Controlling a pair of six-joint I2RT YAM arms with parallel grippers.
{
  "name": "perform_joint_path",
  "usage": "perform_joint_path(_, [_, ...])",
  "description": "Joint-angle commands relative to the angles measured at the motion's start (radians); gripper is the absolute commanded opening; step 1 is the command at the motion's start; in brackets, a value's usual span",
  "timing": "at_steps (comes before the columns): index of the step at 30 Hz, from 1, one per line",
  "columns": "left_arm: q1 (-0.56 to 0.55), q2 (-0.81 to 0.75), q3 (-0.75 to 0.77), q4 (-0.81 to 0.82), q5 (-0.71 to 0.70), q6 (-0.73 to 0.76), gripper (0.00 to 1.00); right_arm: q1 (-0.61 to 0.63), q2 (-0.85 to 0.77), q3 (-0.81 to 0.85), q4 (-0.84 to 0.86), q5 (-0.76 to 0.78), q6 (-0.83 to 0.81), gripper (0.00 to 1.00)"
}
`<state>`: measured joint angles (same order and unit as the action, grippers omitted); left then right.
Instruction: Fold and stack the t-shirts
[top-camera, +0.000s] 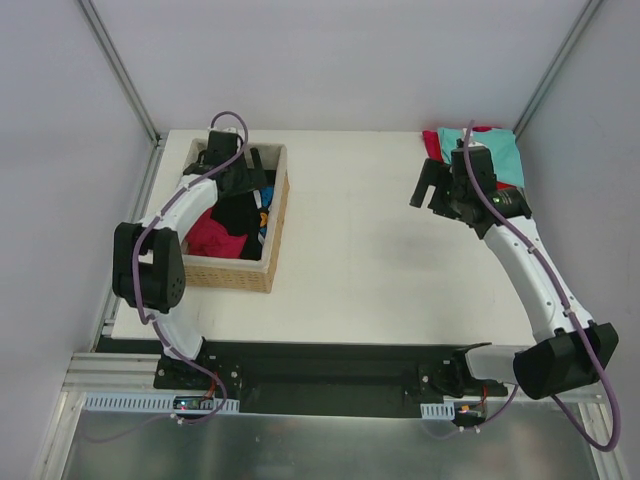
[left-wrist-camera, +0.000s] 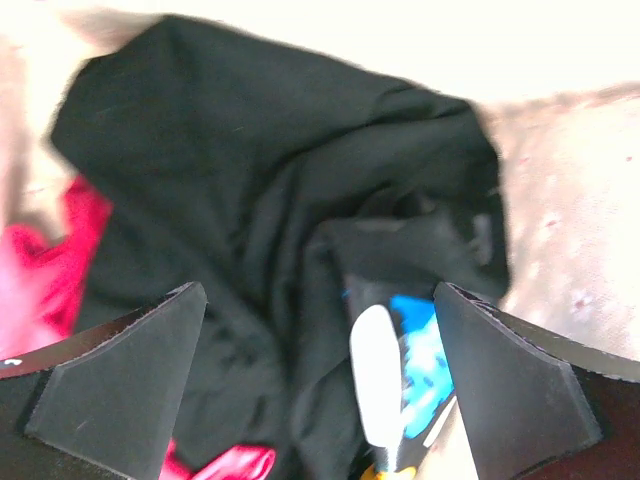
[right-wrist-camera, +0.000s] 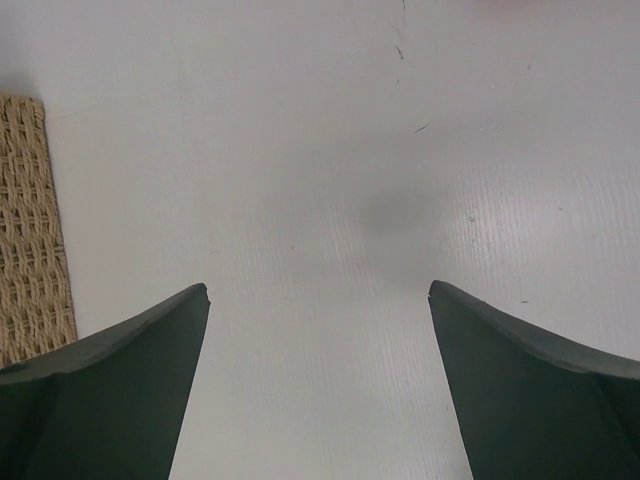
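A black t-shirt lies crumpled in the wicker basket, with a crimson-pink shirt beside it and a blue patch under a fold. In the top view the black shirt and the crimson-pink one fill the basket. My left gripper is open just above the black shirt, low over the basket. A folded teal shirt lies on a red one at the back right corner. My right gripper is open and empty above the bare table.
The basket stands at the table's left side, and its woven corner shows in the right wrist view. The white table stretches between the basket and the folded stack. Grey walls close in the back and sides.
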<state>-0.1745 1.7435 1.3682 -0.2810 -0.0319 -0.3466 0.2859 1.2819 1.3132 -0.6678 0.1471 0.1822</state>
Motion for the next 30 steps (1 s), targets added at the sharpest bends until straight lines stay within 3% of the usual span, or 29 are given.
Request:
perform_joint_path(1, [0.010, 0.028, -0.018, 0.138, 0.119, -0.049, 0.99, 0.010, -0.007, -0.011, -0.012, 0.026, -0.026, 0.96])
perform_joint_path(5, [0.009, 0.073, -0.001, 0.164, 0.148, -0.074, 0.99, 0.012, 0.022, -0.012, -0.010, 0.017, -0.020, 0.96])
perform_joint_path(8, [0.010, 0.090, -0.023, 0.190, 0.121, -0.081, 0.91, 0.012, 0.028, -0.011, -0.007, 0.026, -0.023, 0.96])
perform_joint_path(9, [0.010, 0.087, -0.035, 0.207, 0.115, -0.091, 0.69, 0.012, 0.033, -0.009, -0.006, 0.026, -0.024, 0.96])
perform_joint_path(10, [0.010, 0.082, -0.056, 0.227, 0.113, -0.092, 0.54, 0.013, 0.036, -0.008, -0.007, 0.026, -0.023, 0.96])
perform_joint_path(12, [0.010, 0.076, -0.061, 0.229, 0.104, -0.109, 0.02, 0.015, 0.040, -0.008, -0.004, 0.022, -0.020, 0.96])
perform_joint_path(20, [0.009, -0.114, -0.089, 0.195, 0.044, -0.071, 0.00, 0.056, 0.059, -0.011, -0.004, 0.032, -0.004, 0.96])
perform_joint_path(23, [0.009, -0.219, -0.028, 0.145, 0.038, -0.052, 0.00, 0.085, 0.059, -0.009, -0.006, 0.042, 0.002, 0.96])
perform_joint_path(30, [-0.012, -0.358, 0.328, -0.012, 0.177, -0.048, 0.00, 0.157, 0.043, -0.023, -0.013, 0.088, 0.019, 0.96])
